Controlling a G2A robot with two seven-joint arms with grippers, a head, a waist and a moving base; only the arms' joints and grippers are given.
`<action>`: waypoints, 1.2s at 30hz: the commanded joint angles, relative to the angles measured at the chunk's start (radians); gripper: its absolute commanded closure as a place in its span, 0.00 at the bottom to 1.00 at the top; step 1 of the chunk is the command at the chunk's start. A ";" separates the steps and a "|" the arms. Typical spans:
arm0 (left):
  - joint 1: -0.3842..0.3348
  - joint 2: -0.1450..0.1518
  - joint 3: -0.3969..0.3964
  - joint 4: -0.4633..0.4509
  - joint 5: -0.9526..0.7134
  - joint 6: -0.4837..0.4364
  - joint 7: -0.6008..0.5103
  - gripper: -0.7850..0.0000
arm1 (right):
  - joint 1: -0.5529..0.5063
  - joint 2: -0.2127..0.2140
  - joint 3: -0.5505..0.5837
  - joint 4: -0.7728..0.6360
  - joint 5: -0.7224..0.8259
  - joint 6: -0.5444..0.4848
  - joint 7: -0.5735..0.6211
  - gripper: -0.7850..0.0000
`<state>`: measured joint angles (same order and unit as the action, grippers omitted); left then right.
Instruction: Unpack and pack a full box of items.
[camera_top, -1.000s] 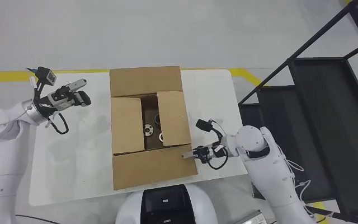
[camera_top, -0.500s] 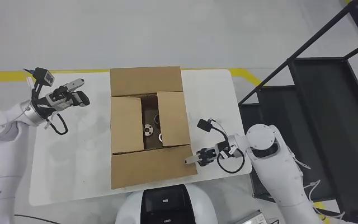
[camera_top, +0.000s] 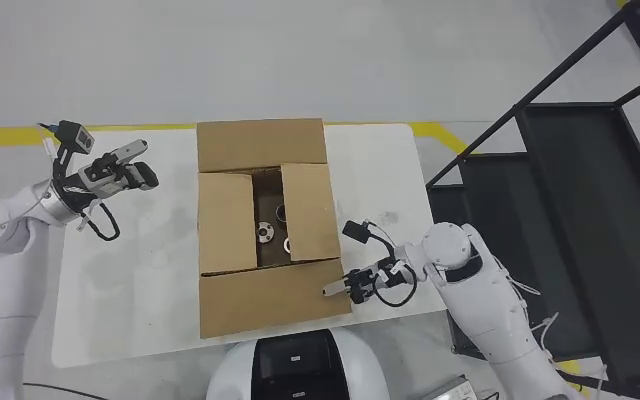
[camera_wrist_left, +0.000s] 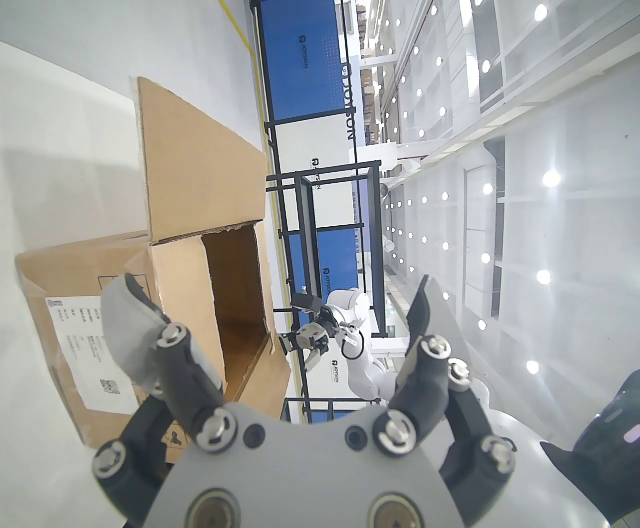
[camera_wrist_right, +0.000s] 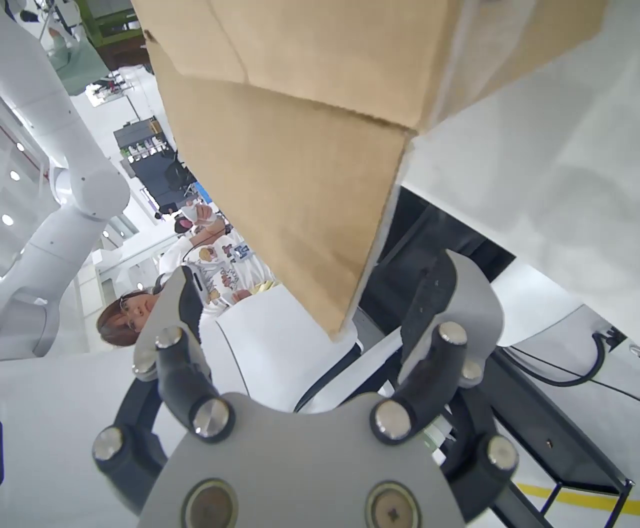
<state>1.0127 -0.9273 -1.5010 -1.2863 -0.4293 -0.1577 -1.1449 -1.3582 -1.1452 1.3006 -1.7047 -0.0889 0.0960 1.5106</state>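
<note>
While box (camera_top: 262, 225) sits at centre of surface (camera_top: 140, 280) with near flap (camera_top: 275, 297) folded outward, right claw (camera_top: 332, 290) gapes wide astride flap corner, likely to grip it; left claw (camera_top: 148, 165), also wide, hangs clear of box.

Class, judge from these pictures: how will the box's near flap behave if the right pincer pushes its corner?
The near flap looks like thin cardboard hinged on a crease, so it probably swings up easily. If gripped only at the corner by the right pincer, it may bend.
</note>
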 joint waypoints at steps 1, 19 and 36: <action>0.001 0.001 0.000 -0.003 0.001 0.000 0.000 0.00 | -0.003 0.002 0.002 0.003 0.055 -0.033 0.025 0.00; 0.020 0.005 0.008 -0.035 -0.002 0.001 0.015 0.00 | 0.045 0.034 0.029 0.051 0.470 -0.207 -0.030 0.00; 0.002 0.010 0.066 -0.100 0.031 -0.052 -0.135 0.00 | 0.198 0.012 -0.160 0.084 0.204 -0.102 -0.401 0.00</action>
<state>1.0158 -0.9180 -1.4412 -1.3813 -0.4078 -0.2034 -1.2577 -1.1663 -1.1320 1.1529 -1.6206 0.1383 -0.0155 1.1283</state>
